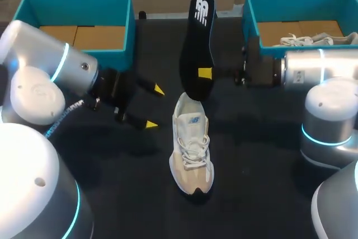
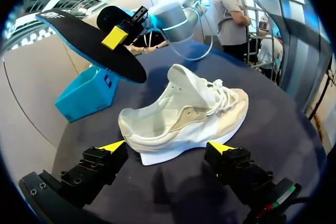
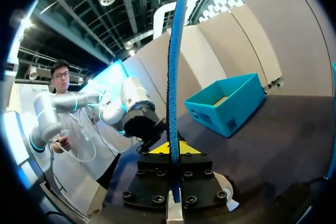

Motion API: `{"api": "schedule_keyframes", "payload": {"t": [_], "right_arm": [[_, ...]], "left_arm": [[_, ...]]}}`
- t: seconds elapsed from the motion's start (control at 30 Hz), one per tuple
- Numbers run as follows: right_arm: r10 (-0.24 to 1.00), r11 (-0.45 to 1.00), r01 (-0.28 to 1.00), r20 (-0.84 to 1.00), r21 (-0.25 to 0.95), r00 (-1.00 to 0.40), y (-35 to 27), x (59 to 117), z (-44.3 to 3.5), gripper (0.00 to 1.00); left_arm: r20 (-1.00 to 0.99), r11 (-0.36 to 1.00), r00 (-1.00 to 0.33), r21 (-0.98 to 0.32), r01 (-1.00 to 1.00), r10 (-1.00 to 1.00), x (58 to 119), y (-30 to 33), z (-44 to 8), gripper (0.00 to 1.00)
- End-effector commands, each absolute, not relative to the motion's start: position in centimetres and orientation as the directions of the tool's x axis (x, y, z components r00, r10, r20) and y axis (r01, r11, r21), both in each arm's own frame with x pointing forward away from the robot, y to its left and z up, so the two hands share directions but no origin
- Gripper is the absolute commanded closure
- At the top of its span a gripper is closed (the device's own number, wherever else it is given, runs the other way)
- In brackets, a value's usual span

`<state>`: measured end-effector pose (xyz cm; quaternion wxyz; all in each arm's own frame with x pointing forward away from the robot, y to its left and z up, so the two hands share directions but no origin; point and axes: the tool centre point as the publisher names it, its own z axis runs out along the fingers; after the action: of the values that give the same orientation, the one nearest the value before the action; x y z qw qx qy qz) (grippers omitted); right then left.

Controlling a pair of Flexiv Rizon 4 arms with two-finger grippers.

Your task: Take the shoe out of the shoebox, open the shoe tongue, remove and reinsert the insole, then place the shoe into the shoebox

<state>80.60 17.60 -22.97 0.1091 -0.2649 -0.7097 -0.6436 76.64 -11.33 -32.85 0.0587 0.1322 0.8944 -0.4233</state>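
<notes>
With our right gripper (image 1: pixel 205 74) clamped on the insole (image 1: pixel 198 37), we should feed it toe-first into the shoe (image 1: pixel 192 149), our open-jawed left gripper (image 1: pixel 155 106) steadying.

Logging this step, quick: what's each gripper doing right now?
Left gripper: open, holding nothing, beside the shoe.
Right gripper: closed on the insole, lifted clear of the shoe.

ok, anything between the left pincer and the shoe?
Nothing. In the head view only bare black table separates the open left pincer from the shoe. The insole hangs above the shoe's heel in the right pincer, outside that gap.
</notes>
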Motion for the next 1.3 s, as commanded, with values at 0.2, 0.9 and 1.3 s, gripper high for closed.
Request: {"api": "schedule_keyframes", "payload": {"t": [0.2,0.9,1.3], "right_arm": [[0.201,0.033,0.537,0.521,0.843,-0.830,17.5,80.8,-25.0,1.00],[0.201,0.033,0.537,0.521,0.843,-0.830,17.5,80.8,-25.0,1.00],[0.201,0.033,0.537,0.521,0.843,-0.830,17.5,80.8,-25.0,1.00]], "left_arm": [[-0.169,0.652,-0.968,-0.716,0.250,0.185,77.0,-12.7,-33.2,0.00],[-0.137,0.701,-0.975,-0.679,0.219,0.173,77.0,-13.5,-33.6,0.00],[-0.133,0.754,-0.977,-0.621,0.215,0.169,76.8,-14.2,-33.5,0.00]]}}
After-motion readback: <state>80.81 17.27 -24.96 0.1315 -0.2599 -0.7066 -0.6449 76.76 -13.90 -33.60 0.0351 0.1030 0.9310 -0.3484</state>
